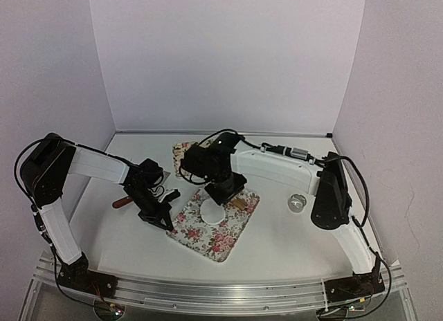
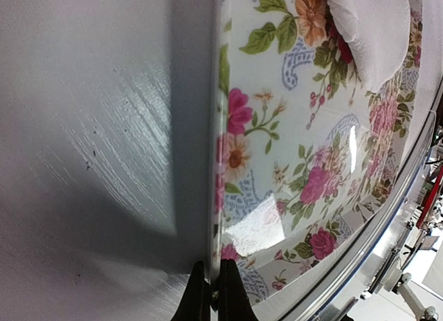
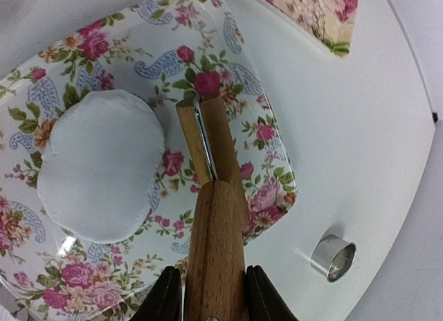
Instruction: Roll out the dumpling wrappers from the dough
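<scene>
My left claw (image 2: 211,293) is pinched tight on the near-left rim of the flowered tray (image 2: 291,162), with the thin edge caught between its two dark fingers. The tray lies flat on the white table (image 1: 277,245). Just left of the tray, beside that claw, I see a red-handled tool (image 1: 123,202) lying on the table. On the middle of the tray sits the dough (image 3: 100,169), a plain white patch pressed into a rough round, a little puffy and with an uneven edge. My right claw (image 3: 213,293) hangs over the far-right part of the tray, its fingers part-way closed and gripping a wooden tool (image 3: 214,217) that has a thin metal strip along its front. The tool's tip points across the tray just beside the dough's edge; I cannot tell whether they touch. To the right of the tray, off its rim, a small shiny metal ring (image 3: 333,256) stands on the table. Beyond the tray's far-left corner lies a second flowered tray (image 1: 182,153), mostly hidden behind my right arm.
</scene>
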`<control>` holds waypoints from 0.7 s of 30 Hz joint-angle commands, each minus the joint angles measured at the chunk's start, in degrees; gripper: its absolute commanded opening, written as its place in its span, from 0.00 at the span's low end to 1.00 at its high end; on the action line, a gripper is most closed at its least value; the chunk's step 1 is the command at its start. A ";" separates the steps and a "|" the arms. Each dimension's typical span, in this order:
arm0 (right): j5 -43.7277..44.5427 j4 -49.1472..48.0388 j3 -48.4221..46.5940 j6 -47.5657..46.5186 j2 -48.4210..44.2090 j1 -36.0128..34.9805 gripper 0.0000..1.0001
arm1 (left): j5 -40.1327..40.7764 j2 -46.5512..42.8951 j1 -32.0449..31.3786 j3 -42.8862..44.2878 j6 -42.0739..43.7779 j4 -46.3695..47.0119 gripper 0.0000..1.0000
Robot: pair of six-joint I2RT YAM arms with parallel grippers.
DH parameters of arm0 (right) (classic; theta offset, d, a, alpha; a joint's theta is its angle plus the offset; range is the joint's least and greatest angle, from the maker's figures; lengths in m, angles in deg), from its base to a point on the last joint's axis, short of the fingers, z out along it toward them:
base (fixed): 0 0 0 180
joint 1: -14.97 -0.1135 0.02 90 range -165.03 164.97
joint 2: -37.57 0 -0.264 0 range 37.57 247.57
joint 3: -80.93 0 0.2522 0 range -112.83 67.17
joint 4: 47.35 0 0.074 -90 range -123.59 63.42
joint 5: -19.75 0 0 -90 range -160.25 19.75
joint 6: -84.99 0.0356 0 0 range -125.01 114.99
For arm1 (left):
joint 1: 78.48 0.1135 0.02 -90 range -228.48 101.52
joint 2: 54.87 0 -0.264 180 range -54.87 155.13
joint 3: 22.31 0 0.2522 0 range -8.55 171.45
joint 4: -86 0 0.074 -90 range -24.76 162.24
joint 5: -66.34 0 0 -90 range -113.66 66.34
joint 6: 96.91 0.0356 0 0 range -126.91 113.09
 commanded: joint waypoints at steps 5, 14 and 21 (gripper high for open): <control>-19.54 -7.31 8.10 10.99 -15.02 6.05 0.00 | 0.71 -0.47 -0.10 2.11 1.31 3.36 0.00; -42.01 -21.44 24.66 16.06 -28.36 13.92 0.00 | 1.13 -0.46 -0.10 1.38 -0.27 4.40 0.00; -48.99 -24.57 26.07 17.31 -24.52 16.92 0.00 | 1.16 -0.41 -0.10 1.40 -0.98 4.71 0.00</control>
